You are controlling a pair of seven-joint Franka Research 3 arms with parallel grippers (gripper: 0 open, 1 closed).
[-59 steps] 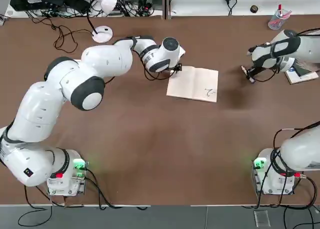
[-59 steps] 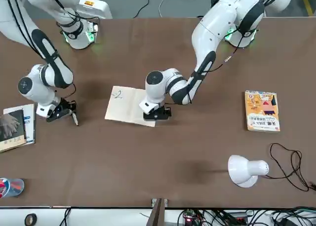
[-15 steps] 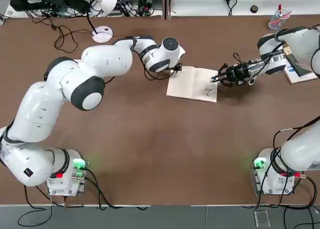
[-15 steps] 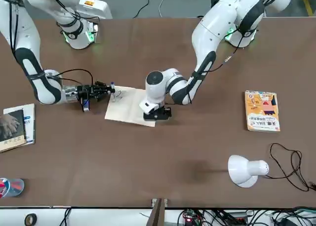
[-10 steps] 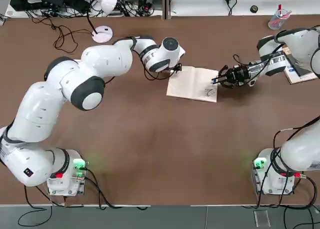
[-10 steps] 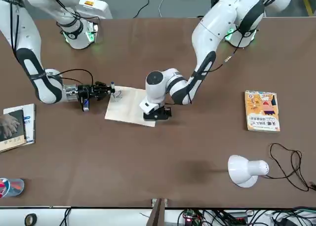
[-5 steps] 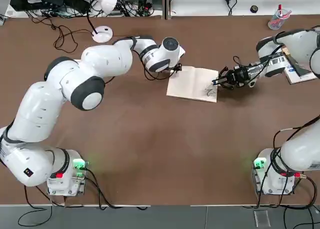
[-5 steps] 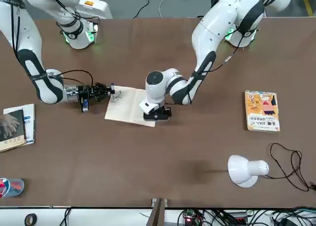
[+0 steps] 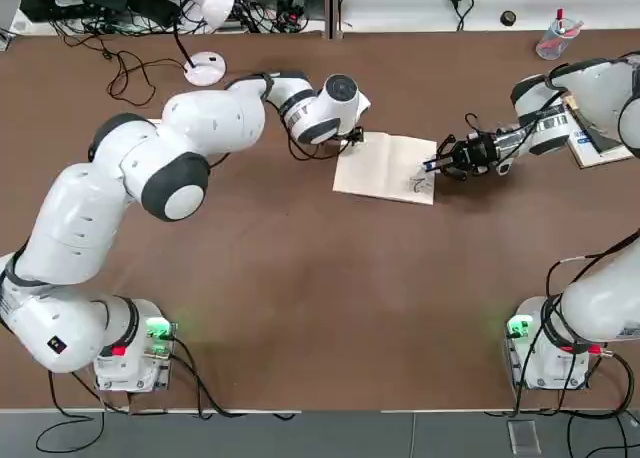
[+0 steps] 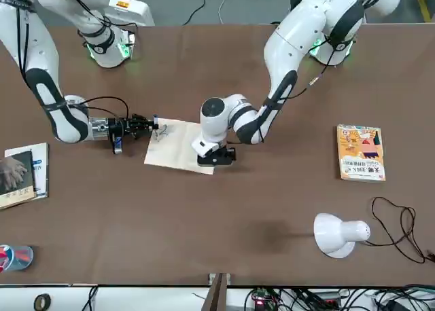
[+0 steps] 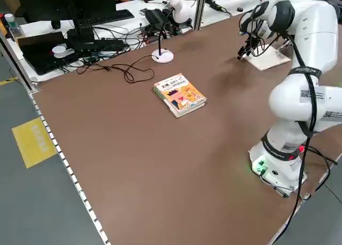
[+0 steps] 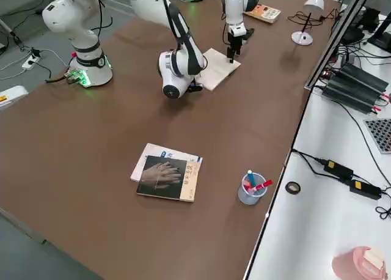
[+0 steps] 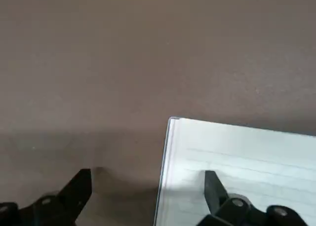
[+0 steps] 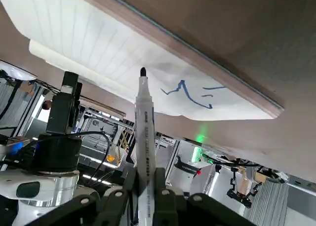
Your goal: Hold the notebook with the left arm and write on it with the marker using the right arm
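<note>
Since the earliest frames, the right hand has travelled from the upper right of the overhead picture, near the dark-covered book, to the right edge of the notebook; over the last second it barely shifts. It is clenched on the marker, whose dark tip points at the page beside blue scribbles; whether the tip touches the paper cannot be told.

On the brown desk, the notebook lies open just above the centre of the overhead picture, cream pages facing up. The left hand has not moved and presses down on the notebook's far left corner. In its wrist picture the fingers are spread, one over the lined page and one over bare desk, so it is released rather than grasping.

In the front picture an orange-yellow illustrated book lies at the right, well apart from the notebook, with a white desk lamp lower right. A cup of pens stands near the dark-covered book in the right side picture.
</note>
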